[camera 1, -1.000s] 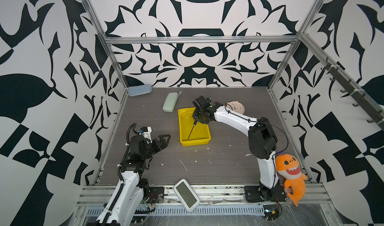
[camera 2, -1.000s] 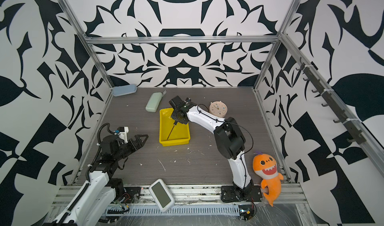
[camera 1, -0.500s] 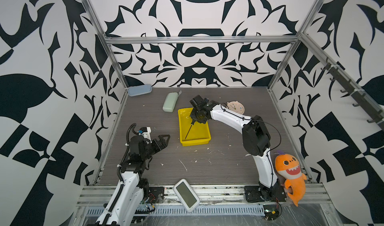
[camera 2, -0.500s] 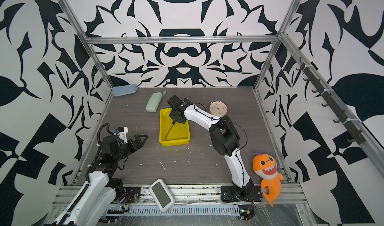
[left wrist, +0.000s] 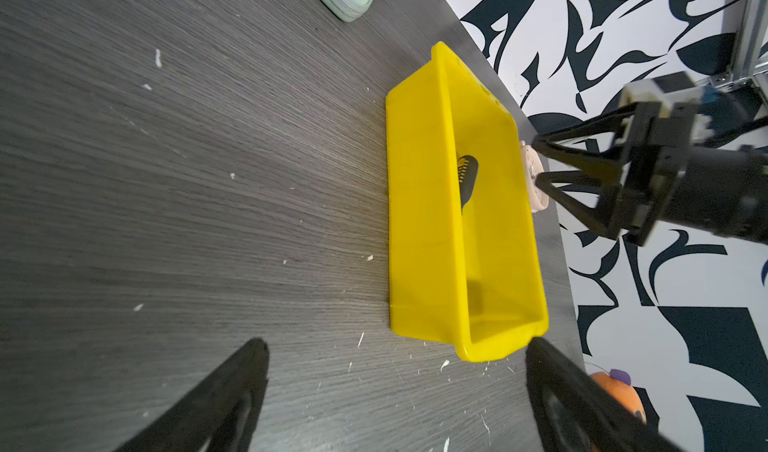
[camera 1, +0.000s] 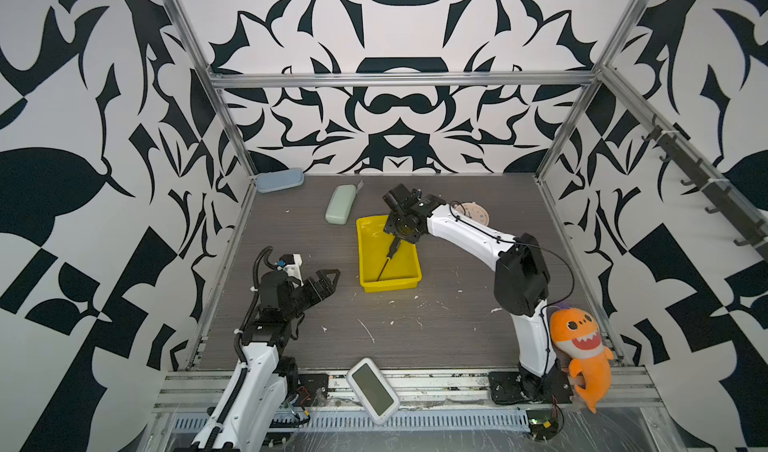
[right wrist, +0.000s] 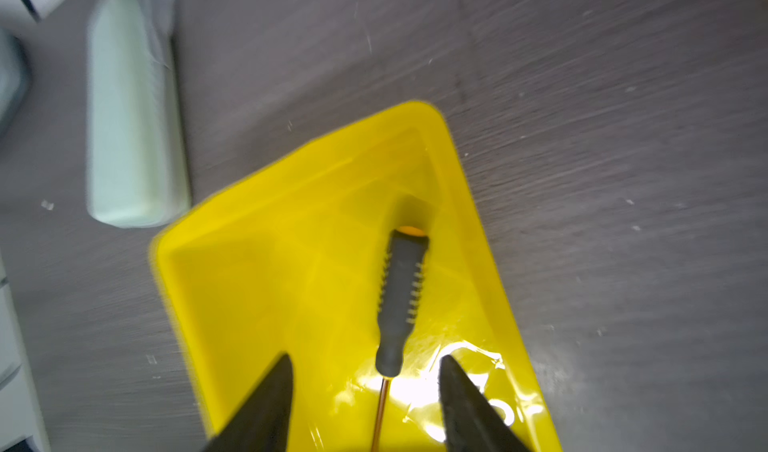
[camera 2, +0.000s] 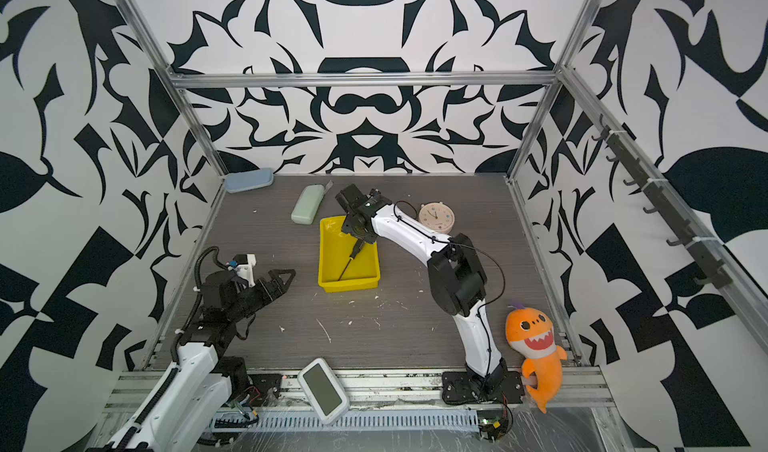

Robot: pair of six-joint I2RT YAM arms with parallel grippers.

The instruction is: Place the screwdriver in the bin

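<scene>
The screwdriver (camera 1: 392, 249) (camera 2: 356, 250), with a black ribbed handle and a thin shaft, lies inside the yellow bin (camera 1: 390, 284) (camera 2: 349, 284), shaft toward the near end. My right gripper (camera 1: 400, 237) (camera 2: 360, 235) hovers open over the bin's far end. In the right wrist view its jaws (right wrist: 365, 360) stand apart, with the screwdriver (right wrist: 402, 296) between and beyond them, touching neither finger. In the left wrist view the handle (left wrist: 467, 179) shows over the bin wall (left wrist: 419, 221). My left gripper (camera 1: 334, 277) (left wrist: 397, 341) is open and empty, left of the bin.
A pale green case (camera 1: 340, 207) lies just beyond the bin's far left corner, and a blue case (camera 1: 279, 179) sits by the back wall. A round clock (camera 2: 436, 218) stands right of the bin. An orange shark toy (camera 1: 582, 341) and a white screen device (camera 1: 372, 389) are at the front.
The right gripper has opened and let go of the screwdriver, which had hung from its shut jaws over the bin. The left arm has not moved.
</scene>
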